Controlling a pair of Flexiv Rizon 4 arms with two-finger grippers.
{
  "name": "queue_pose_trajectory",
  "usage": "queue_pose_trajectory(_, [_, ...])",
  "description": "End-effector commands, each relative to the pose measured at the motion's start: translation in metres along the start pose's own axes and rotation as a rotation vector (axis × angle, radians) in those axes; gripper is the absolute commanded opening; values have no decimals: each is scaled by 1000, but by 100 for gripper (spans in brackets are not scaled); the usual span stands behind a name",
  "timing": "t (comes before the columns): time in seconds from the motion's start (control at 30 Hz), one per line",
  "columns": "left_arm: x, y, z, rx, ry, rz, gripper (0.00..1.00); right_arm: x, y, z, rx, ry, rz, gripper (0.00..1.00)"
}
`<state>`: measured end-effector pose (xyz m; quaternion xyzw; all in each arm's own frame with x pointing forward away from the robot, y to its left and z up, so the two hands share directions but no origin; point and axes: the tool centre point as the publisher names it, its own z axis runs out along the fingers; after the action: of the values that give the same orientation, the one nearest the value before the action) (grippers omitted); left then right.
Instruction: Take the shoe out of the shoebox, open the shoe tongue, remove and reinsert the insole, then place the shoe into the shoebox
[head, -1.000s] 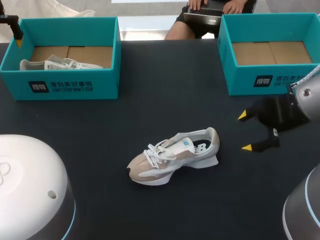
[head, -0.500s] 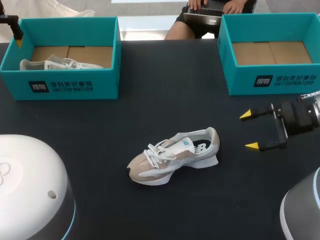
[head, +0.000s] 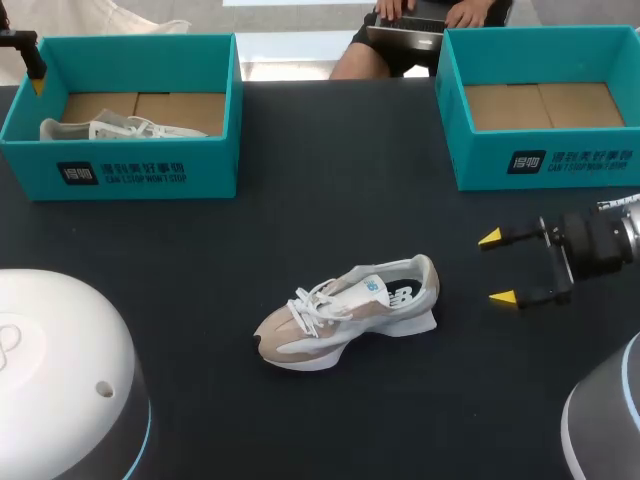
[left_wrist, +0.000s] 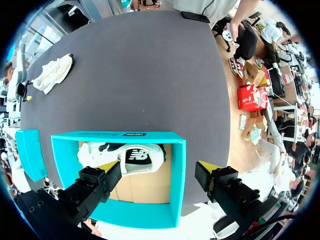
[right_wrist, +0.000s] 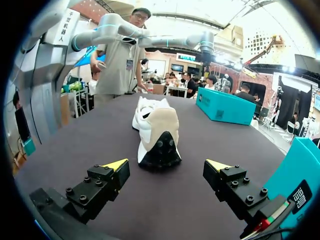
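Shoe (head: 348, 312) stands on its sole mid-counter (head: 330, 200). My right fingers (head: 503, 297) are apart, near its heel. Step in hand: tongue opening. Next: advance and steady the heel.

Right gripper (head: 497, 268): turns from angled downward to level, fingers now pointing straight at the heel of the shoe (head: 345, 315) ahead of it.
Right arm: draws back behind the gripper, no longer looming over it.
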<state>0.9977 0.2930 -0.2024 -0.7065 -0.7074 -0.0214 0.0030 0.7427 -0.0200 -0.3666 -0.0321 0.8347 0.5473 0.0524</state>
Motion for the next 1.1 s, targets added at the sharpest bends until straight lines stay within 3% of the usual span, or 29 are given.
queue_pose_trajectory(0.03, [0,-1,0,-2,2,1,100,1,1,1,4,-2,-1,100])
queue_pose_trajectory(0.23, [0,-1,0,-2,2,1,100,1,1,1,4,-2,-1,100])
queue_pose_trajectory(0.47, [0,-1,0,-2,2,1,100,-16,-7,26,71,49,-10,100])
queue_pose_trajectory(0.7, [0,-1,0,-2,2,1,100,-25,-8,46,67,121,-8,100])
queue_pose_trajectory(0.93, [0,-1,0,-2,2,1,100,-21,-6,66,66,219,8,100])
queue_pose_trajectory(1.1, [0,-1,0,-2,2,1,100,-13,-4,73,52,229,18,100])
